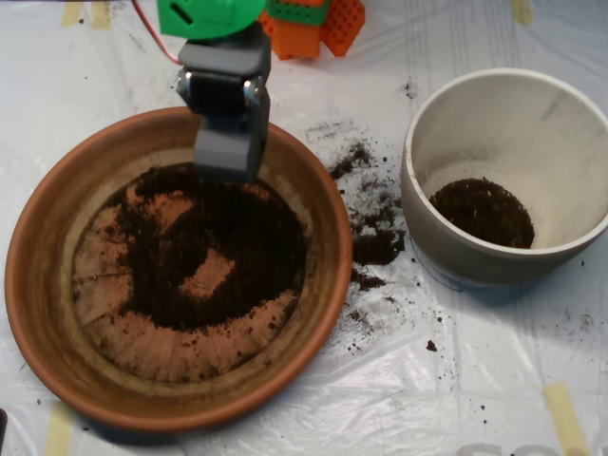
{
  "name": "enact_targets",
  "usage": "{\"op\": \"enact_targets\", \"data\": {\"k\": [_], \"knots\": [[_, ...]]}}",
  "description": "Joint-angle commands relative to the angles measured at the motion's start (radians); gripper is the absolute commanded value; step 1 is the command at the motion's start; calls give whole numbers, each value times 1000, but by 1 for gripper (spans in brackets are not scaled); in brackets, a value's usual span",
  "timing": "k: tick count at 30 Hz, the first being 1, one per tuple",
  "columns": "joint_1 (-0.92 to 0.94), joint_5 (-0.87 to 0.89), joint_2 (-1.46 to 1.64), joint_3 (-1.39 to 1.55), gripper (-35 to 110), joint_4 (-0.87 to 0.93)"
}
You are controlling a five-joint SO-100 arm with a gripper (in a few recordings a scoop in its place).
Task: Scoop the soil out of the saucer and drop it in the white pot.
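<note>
The soil (pixel 214 252) lies spread over the floor of the saucer (pixel 43 285) in a rough dark ring, with a bare terracotta patch in its middle and a band of bare dish showing along the left and lower sides. It looks thickest toward the right and upper part of the ring. I judge it light, dry and crumbly: it has no shape of its own, it will part under my edge and trickle off any lip that is not kept level. There is no place to grip it; the way to take it is to bite into the deepest heap, on the right of the ring, and close under it so the crumbs are cupped.

My scoop (pixel 228 152) hangs at the upper rim of the saucer, its lower edge at the top of the soil ring. My jaws are shut, but from above I see only its grey back, so I cannot tell whether they carry anything.

To the right, well apart from the saucer's floor but near its rim, stands the white pot (pixel 418 190), a small dark heap of soil already at its bottom. Between saucer and pot, spilled crumbs (pixel 375 242) lie scattered on the plastic sheet (pixel 475 370), which tells me how easily this stuff sheds
</note>
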Motion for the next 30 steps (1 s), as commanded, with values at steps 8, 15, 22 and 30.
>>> {"op": "enact_targets", "data": {"k": [8,15,22,30], "knots": [[-249,-75,265,-155,-1,107],[-454,-110,218,-299,-1,187],[-630,-115,78,-526,-1,301],[-713,-152,-104,-666,-1,356]]}}
